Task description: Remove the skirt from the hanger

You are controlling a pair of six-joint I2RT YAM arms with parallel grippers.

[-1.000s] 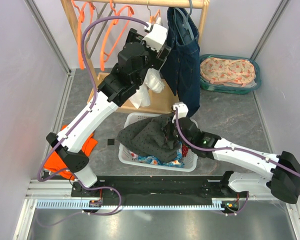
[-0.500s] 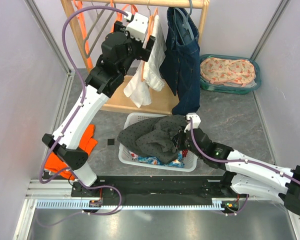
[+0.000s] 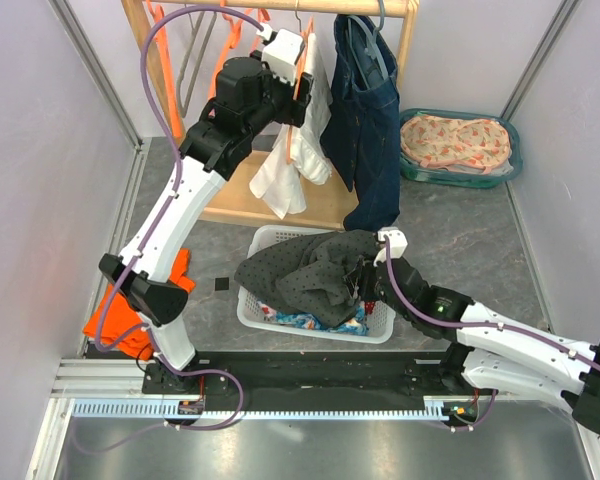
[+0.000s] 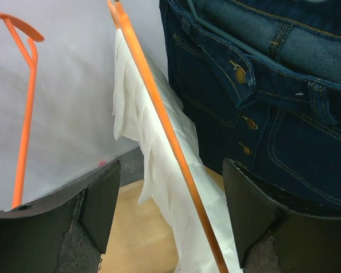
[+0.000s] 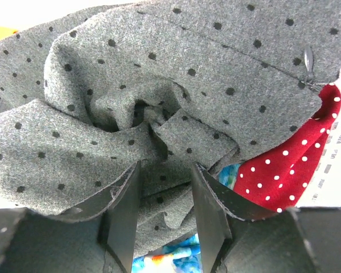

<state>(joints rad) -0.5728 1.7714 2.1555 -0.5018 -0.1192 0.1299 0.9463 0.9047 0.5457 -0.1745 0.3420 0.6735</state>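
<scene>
The left end effector (image 4: 170, 193) is still at the clothes rack; its fingers are spread either side of the orange hanger (image 4: 157, 114), which carries the white skirt (image 4: 153, 170); the right end effector (image 5: 162, 193), spread, stays over grey dotted cloth (image 5: 159, 74) in the basket (image 3: 255, 310).

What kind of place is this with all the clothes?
Probably a robot practice booth set up like a laundry corner: a wooden clothes rack with an orange hanger, a white basket heaped with clothes, and plain walls close around.
</scene>
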